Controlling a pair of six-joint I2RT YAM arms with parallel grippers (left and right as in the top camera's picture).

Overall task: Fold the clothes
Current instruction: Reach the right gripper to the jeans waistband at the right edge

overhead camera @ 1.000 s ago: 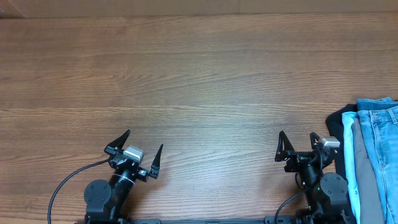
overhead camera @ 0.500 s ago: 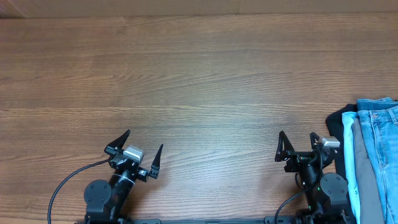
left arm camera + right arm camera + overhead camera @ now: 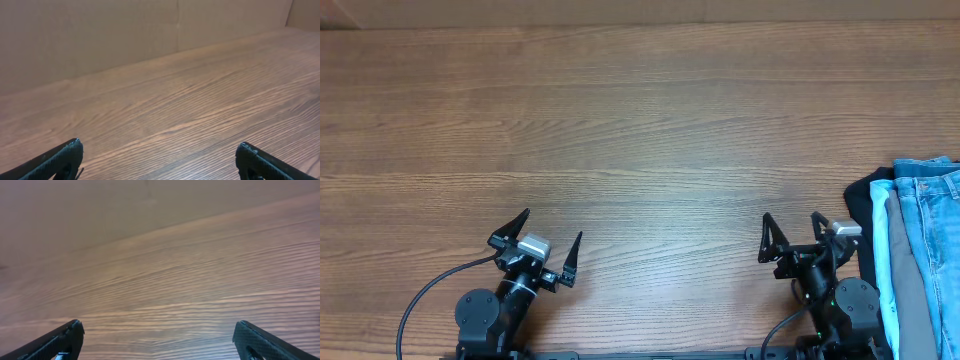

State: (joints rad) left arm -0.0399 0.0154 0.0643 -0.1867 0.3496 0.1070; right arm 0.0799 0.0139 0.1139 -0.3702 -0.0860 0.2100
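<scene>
Only overhead, jeans (image 3: 938,215) far right

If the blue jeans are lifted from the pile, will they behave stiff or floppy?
Probably floppy: the jeans lie flat as soft denim, so loose parts should droop. Likely heavy for cloth, since the denim looks thick. The pale cyan garment beside them may drag along.

Overhead, the jeans (image 3: 938,250) run off the right and bottom edges, hiding legs and hems. The grey garment (image 3: 912,310), pale cyan garment (image 3: 882,260) and black garment (image 3: 863,200) show only as narrow strips. The right arm (image 3: 850,300) covers part of the black one. In the wrist views, the left gripper (image 3: 159,152) and right gripper (image 3: 159,332) show only fingertips (image 3: 67,155), cropped at the bottom corners. The right wrist view is slightly blurred.
</scene>
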